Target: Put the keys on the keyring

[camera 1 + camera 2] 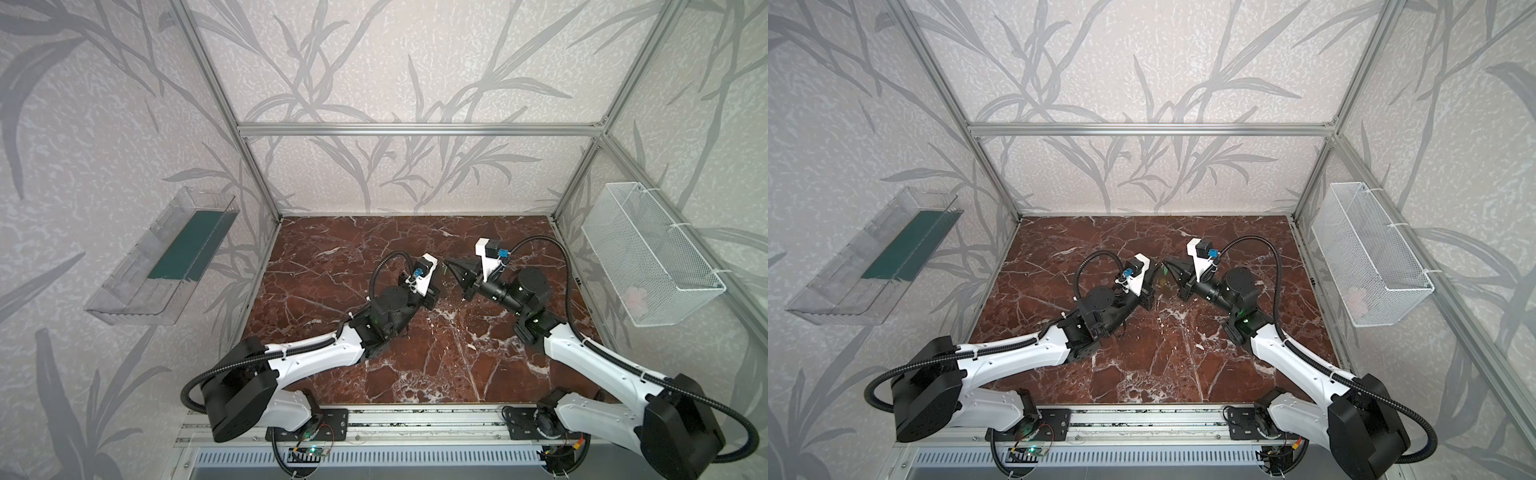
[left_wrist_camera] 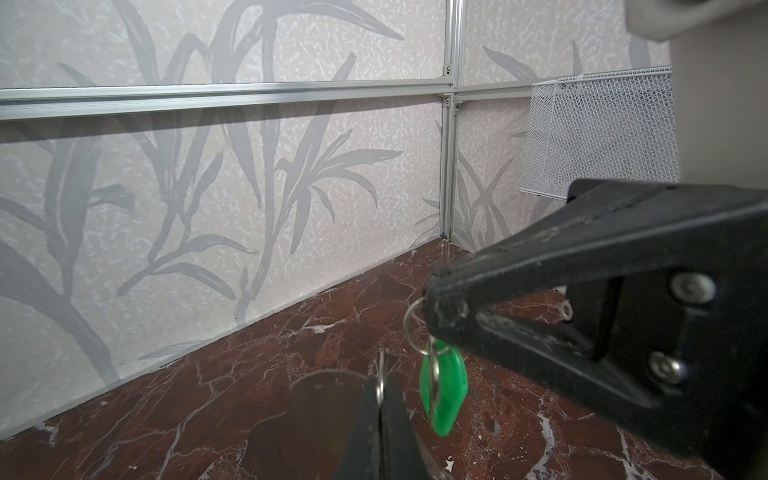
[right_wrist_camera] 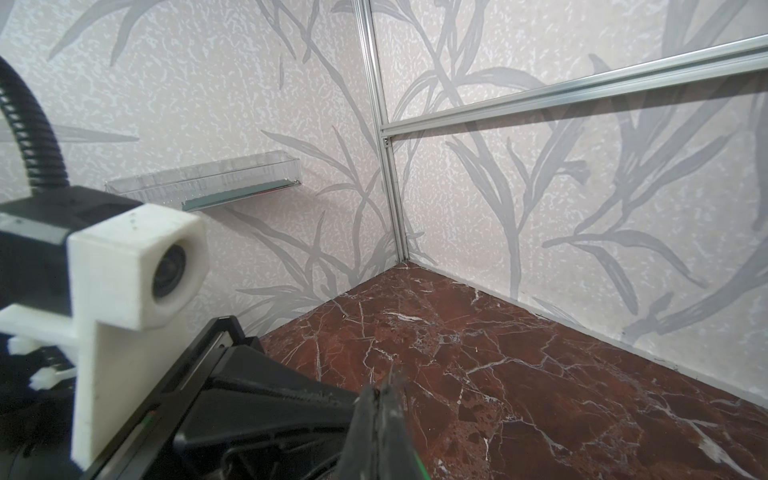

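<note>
Green key (image 2: pixel 442 388) on a wire ring (image 2: pixel 406 324) pinched by right end effector (image 2: pixel 440 308); left end effector (image 2: pixel 380 405) pinching another loop (image 2: pixel 380 376).

Soft even light, faint shadows; close fingers (image 2: pixel 582 257) blurred (top-view edges bow outward).

Left end effector (image 1: pixel 436 291) seemingly beside right end effector (image 1: pixel 449 264) above table (image 1: pixel 332 270).

Glossy red-brown marble tabletop (image 1: pixel 436 365), white-veined, wall to wall inside the enclosure.
</note>
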Tool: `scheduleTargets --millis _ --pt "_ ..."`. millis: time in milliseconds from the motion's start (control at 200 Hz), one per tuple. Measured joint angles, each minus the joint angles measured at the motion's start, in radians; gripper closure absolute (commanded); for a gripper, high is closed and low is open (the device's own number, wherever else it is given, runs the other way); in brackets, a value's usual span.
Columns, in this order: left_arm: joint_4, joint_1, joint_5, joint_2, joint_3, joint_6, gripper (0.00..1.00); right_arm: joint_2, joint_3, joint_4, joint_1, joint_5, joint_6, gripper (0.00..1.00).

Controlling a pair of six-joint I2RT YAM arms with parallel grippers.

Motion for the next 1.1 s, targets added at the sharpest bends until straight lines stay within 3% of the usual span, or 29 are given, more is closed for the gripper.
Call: scheduleTargets --millis 1105 --pt "0.009 0.002 0.058 -0.001 0.0 0.023 1.0 0.018 0.0 -0.011 -0.005 -0.006 -0.002 1.0"
